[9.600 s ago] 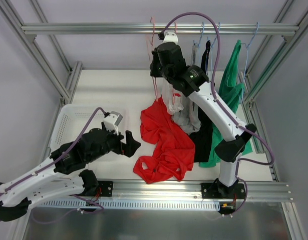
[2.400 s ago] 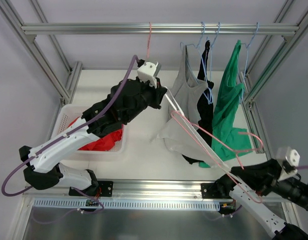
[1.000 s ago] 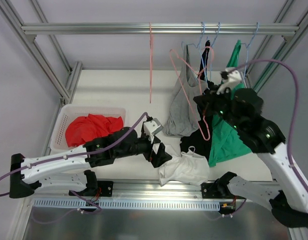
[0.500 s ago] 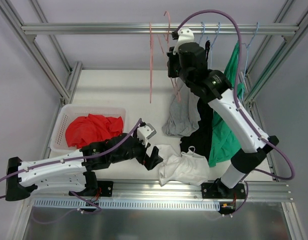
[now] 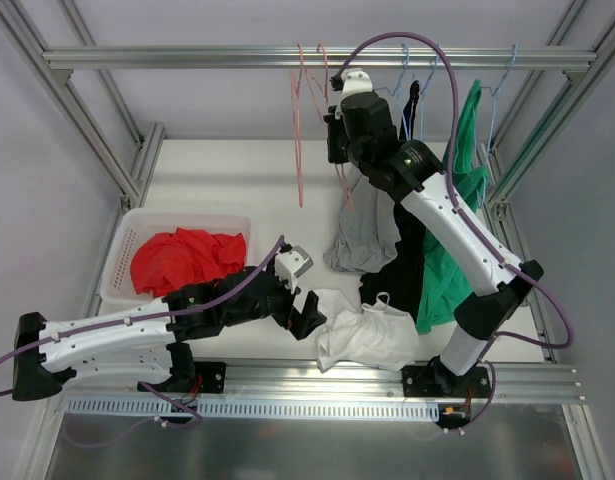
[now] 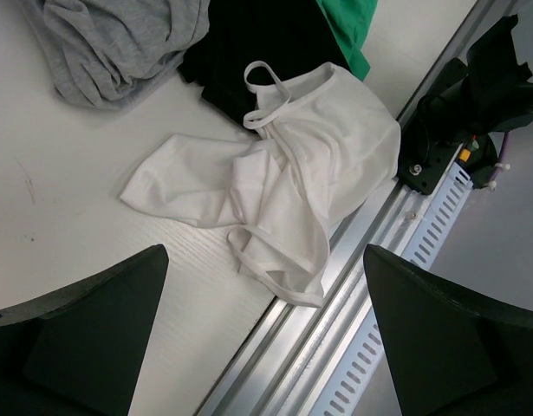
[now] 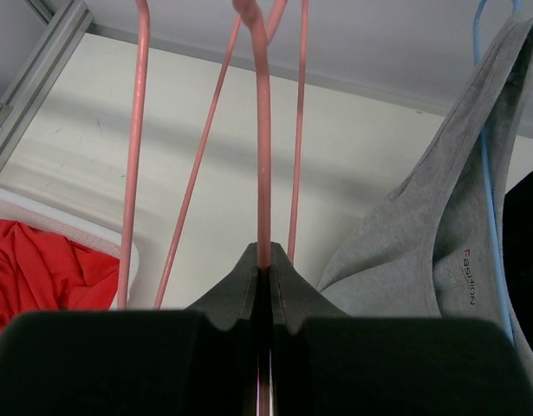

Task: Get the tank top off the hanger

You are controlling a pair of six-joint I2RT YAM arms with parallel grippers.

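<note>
Where the tabletop (image 5: pixel 237 190) meets its near metal edge, the white tank top (image 5: pixel 372 335) lies in a crumpled heap, off the hanger. One thin strap loops up toward the black garment (image 5: pixel 402 270) behind it. The left claw (image 5: pixel 311 312) hangs just beside its left side with the jaws spread wide. In the left wrist view the two dark fingers (image 6: pixel 93 329) fill the lower corners, cut off by the frame, and the cloth shows between them. How high the claw hangs over the cloth is hard to judge.

Farther left, a white basket (image 5: pixel 122 240) holds a red garment (image 5: pixel 187 258), its near side partly hidden by the left arm. Beyond the tank top, a grey top (image 5: pixel 365 235) pools onto the tabletop, and the black garment and a green garment (image 5: pixel 457 260) hang beside it, partly covered by the right arm.

Up at the back, the right claw (image 7: pixel 263 260) is clamped on a pink hanger (image 7: pixel 263 130), the wire pinched between its closed jaws. The hanger's hook runs out of the top of the right wrist view, so I cannot tell whether it rests on the rail (image 5: pixel 187 57). Another pink hanger (image 5: pixel 300 130) hangs from the rail just to the left.
</note>
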